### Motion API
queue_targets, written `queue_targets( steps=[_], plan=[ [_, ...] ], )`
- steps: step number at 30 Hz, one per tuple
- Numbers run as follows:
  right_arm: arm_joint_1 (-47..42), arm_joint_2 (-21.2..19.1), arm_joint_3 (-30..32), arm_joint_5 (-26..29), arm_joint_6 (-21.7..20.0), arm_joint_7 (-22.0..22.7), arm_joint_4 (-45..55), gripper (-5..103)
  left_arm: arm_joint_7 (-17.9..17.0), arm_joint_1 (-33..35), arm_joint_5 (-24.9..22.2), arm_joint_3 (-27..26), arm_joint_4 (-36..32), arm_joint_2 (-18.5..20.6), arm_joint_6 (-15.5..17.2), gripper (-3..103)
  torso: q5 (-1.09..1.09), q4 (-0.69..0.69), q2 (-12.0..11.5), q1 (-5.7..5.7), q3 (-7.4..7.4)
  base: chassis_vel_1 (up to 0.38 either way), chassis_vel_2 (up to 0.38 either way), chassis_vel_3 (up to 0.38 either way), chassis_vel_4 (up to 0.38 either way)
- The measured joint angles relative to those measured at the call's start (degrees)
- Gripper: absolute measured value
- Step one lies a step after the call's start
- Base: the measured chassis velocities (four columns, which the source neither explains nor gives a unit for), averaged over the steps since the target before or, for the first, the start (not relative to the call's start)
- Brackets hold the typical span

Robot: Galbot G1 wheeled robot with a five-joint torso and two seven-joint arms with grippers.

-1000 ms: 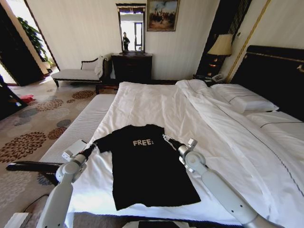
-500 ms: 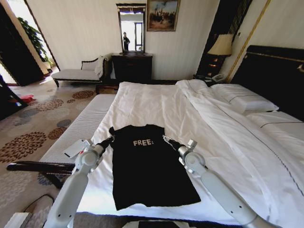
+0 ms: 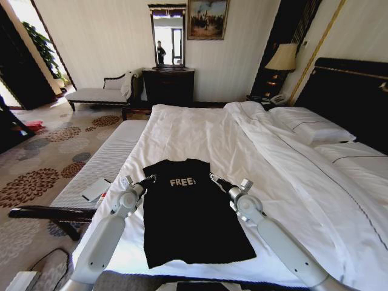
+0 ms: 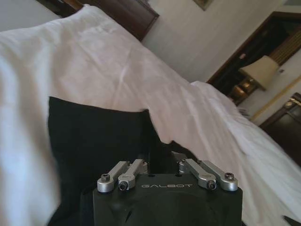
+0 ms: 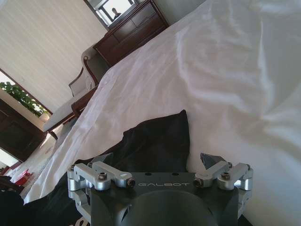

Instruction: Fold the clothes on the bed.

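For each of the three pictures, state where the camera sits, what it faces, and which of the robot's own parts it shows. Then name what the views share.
Head view: high on the robot, looking down over the bed at the black T-shirt; both arms, left gripper, right gripper.
Left wrist view: behind the left gripper, facing the T-shirt.
Right wrist view: behind the right gripper, facing the T-shirt, dresser beyond.
Shared: T-shirt and white bedding.
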Motion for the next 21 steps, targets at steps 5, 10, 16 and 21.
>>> queue_targets(
  steps=[5,10,16,21],
  plan=[
    [0.3,0.2,-0.4,-0.1,0.0,0.0,-0.1,100,0.6,1.9,-2.1,0.1,-4.7,1.4,1.8,49,0.00,-0.01,0.0,-0.01,-0.01,0.000,0.000,0.000,0.000],
    [0.4,0.2,-0.3,-0.1,0.0,-0.1,0.0,100,-0.6,2.1,-1.6,-2.2,-1.9,1.4,1.3,66,-0.01,0.00,0.0,0.00,0.00,0.000,0.000,0.000,0.000],
    [0.2,0.1,0.0,0.0,0.1,-0.1,0.5,100,-1.2,0.4,-2.3,-6.3,3.9,1.1,0.9,87,-0.01,-0.01,0.0,-0.01,-0.01,0.000,0.000,0.000,0.000],
    [0.2,0.4,-0.1,0.0,0.2,-0.2,1.4,100,-1.2,-2.9,-3.3,-8.4,11.4,1.0,1.3,99,-0.01,0.00,0.0,-0.01,0.00,0.000,0.000,0.000,0.000]
  ],
)
